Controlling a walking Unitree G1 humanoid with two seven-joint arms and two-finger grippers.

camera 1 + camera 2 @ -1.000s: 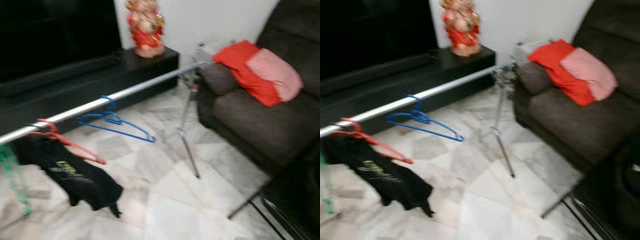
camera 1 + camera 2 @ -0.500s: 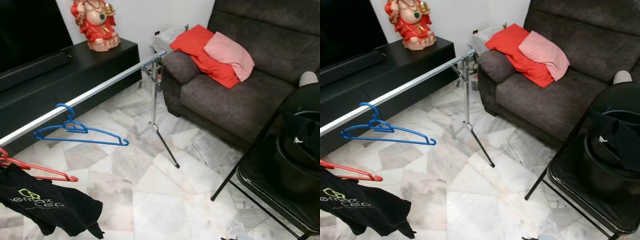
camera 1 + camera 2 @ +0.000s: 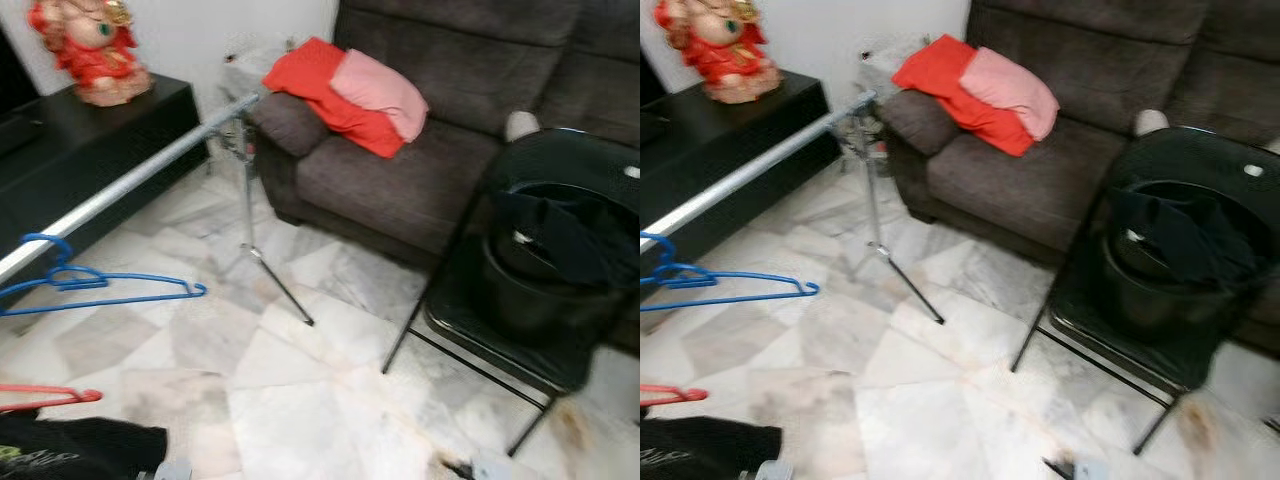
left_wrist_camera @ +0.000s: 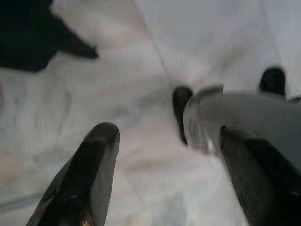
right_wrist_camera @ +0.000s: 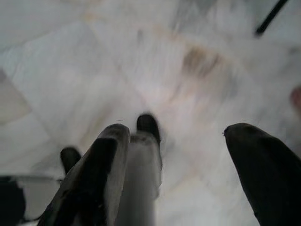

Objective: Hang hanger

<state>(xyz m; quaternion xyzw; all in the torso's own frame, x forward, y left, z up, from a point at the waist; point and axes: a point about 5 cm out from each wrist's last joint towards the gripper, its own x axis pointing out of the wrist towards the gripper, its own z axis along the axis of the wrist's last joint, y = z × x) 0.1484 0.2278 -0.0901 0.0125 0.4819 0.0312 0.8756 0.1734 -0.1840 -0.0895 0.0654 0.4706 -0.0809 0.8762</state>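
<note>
A blue hanger [image 3: 100, 290] hangs empty on the silver rail [image 3: 130, 180] at the left. Lower down, a red hanger [image 3: 45, 397] carries a black shirt [image 3: 80, 455] at the picture's bottom left corner. My left gripper [image 4: 167, 134] hangs open over the marble floor, nothing between its black fingers [image 4: 89, 174], with a corner of the black shirt [image 4: 33, 37] beyond it. My right gripper [image 5: 178, 129] is also open and empty above the floor. Neither is near a hanger.
The rail's tripod stand [image 3: 262, 265] spreads its legs mid-floor. A black folding chair [image 3: 470, 330] holds a black bucket [image 3: 545, 280] with dark clothes, in front of a dark sofa [image 3: 400, 180] with red and pink cloths [image 3: 345, 95]. A black cabinet [image 3: 60, 150] bears a red figurine [image 3: 90, 55].
The whole view has swung to the right: the chair and sofa now sit near the middle and the hangers have slid to the left edge. Nothing itself has moved.
</note>
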